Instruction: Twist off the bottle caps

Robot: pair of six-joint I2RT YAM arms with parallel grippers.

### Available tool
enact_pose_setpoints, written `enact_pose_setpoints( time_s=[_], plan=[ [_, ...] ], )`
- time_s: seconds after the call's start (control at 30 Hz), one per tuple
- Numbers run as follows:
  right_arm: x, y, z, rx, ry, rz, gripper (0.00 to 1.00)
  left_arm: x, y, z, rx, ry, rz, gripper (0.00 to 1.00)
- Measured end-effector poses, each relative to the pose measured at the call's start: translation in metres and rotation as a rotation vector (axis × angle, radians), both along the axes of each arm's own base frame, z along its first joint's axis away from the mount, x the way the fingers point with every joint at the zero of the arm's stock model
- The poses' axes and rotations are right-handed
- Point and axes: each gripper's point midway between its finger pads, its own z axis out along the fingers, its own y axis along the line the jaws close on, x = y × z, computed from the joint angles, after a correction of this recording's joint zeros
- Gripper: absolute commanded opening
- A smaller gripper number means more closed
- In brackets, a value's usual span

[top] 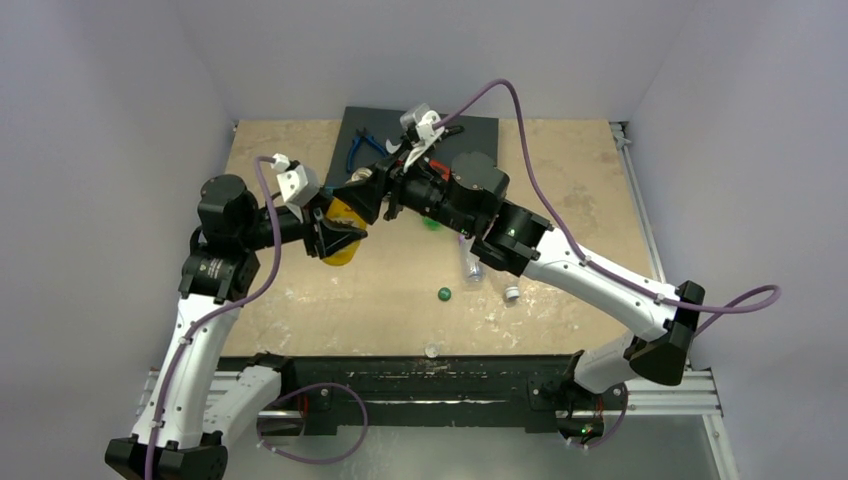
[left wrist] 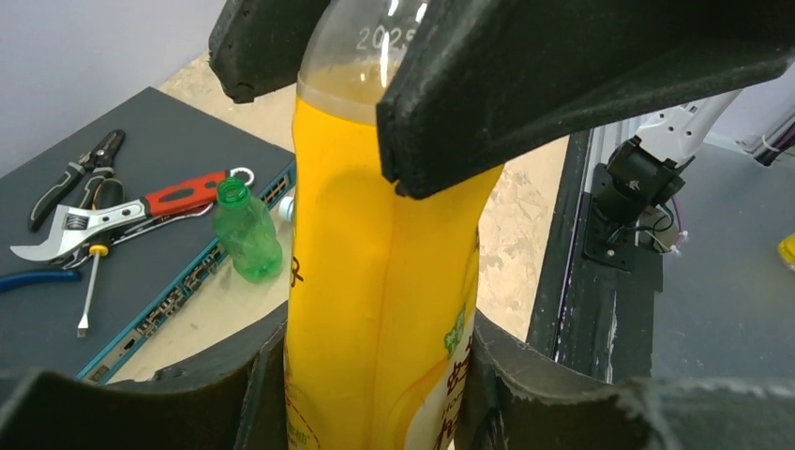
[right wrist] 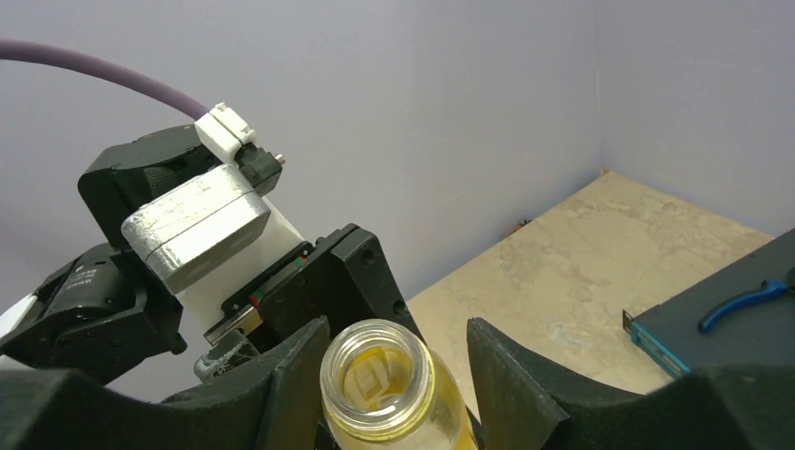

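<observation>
The left fingers (top: 332,236) are closed on the waist of the orange-yellow bottle (left wrist: 375,281), whose base is cut off in the wrist views. The right fingers (top: 372,195) stand parted around its neck, with a gap showing on one side. The mouth is open and has no cap.

Further right, the green bottle (left wrist: 248,239), also capless, sits beside the dark mat (left wrist: 178,141) of hand tools (left wrist: 141,211), mostly hidden under the right arm from above. On the desk (top: 300,290) lie a dark green cap (top: 444,294), a half-hidden clear bottle (top: 472,268) and a white cap (top: 512,293).
</observation>
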Motion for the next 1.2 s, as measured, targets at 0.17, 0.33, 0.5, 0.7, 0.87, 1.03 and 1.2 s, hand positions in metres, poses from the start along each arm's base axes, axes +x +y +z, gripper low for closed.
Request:
enact_pose_setpoints(
  time_s=[0.17, 0.33, 0.5, 0.7, 0.87, 1.03, 1.2],
  plan=[
    [-0.002, 0.001, 0.000, -0.003, -0.002, 0.002, 0.19, -0.001, 0.000, -0.003, 0.009, -0.002, -0.003, 0.90],
    [0.006, -0.003, -0.001, -0.019, -0.022, -0.044, 0.18, 0.004, 0.001, -0.008, 0.014, 0.030, 0.019, 1.00],
    [0.022, -0.014, -0.015, -0.086, -0.078, -0.137, 0.19, 0.018, 0.008, -0.025, 0.051, 0.108, 0.096, 1.00],
    [0.050, -0.031, -0.047, -0.230, -0.159, -0.273, 0.19, 0.033, 0.023, -0.049, 0.114, 0.208, 0.228, 1.00],
    [0.084, -0.039, -0.076, -0.289, -0.180, -0.354, 0.17, 0.045, 0.040, -0.062, 0.172, 0.231, 0.358, 1.00],
    [0.114, -0.030, -0.125, -0.341, -0.155, -0.396, 0.17, 0.056, 0.052, -0.067, 0.204, 0.232, 0.440, 1.00],
    [0.134, -0.017, -0.182, -0.414, -0.120, -0.428, 0.16, 0.066, 0.057, -0.071, 0.223, 0.244, 0.481, 1.00]
  ],
)
